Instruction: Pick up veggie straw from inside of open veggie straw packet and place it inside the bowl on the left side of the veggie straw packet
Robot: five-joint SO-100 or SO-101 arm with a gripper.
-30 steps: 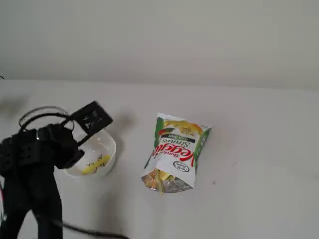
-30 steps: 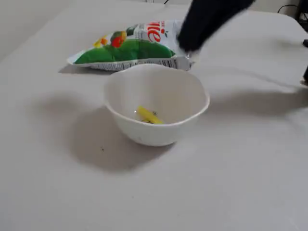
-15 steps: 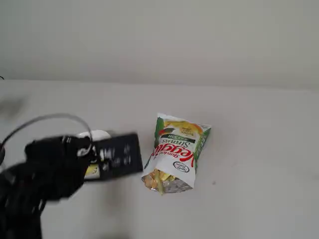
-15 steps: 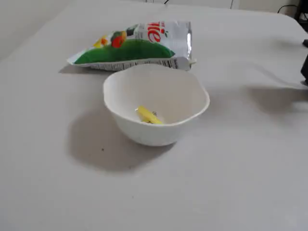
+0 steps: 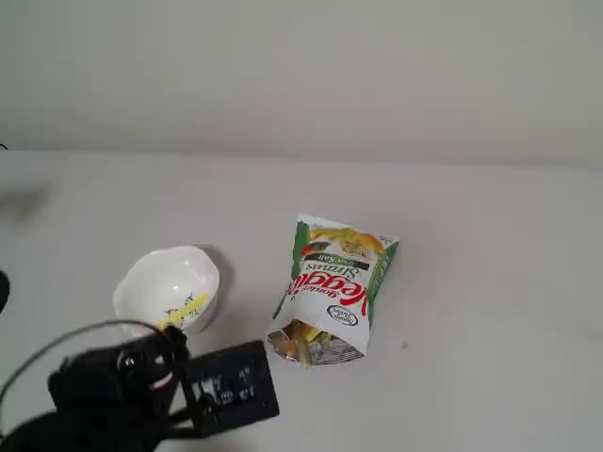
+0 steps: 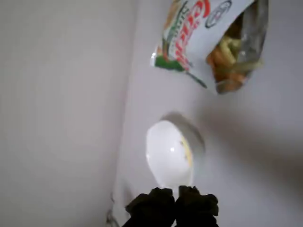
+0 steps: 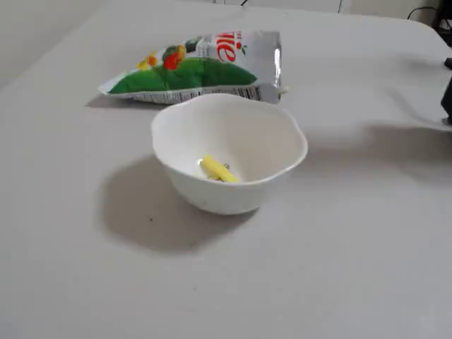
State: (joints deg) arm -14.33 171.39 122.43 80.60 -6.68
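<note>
**Wrist view: claw pinched empty, straw's in the bowl already**

Wrist view has the gripper (image 6: 176,191) at the bottom edge with both dark fingertips pressed together and nothing between them, so it's clenched on air. The bowl (image 6: 163,156) sits just beyond the tips, and the veggie straw packet (image 6: 208,38) is further out, up and to the right, its open mouth showing orange and greenish straws.

The yellow veggie straw (image 7: 219,169) lies flat in the bottom of the bowl (image 7: 282,152), long axis running diagonally, clear in both fixed views (image 5: 184,311). So I'd call the drop done.

If another one is wanted, the move is forward past the bowl toward the packet's mouth (image 5: 311,344), which faces the arm.

Surface is a plain pale table (image 7: 339,268), uncluttered, pale wall behind.
</note>
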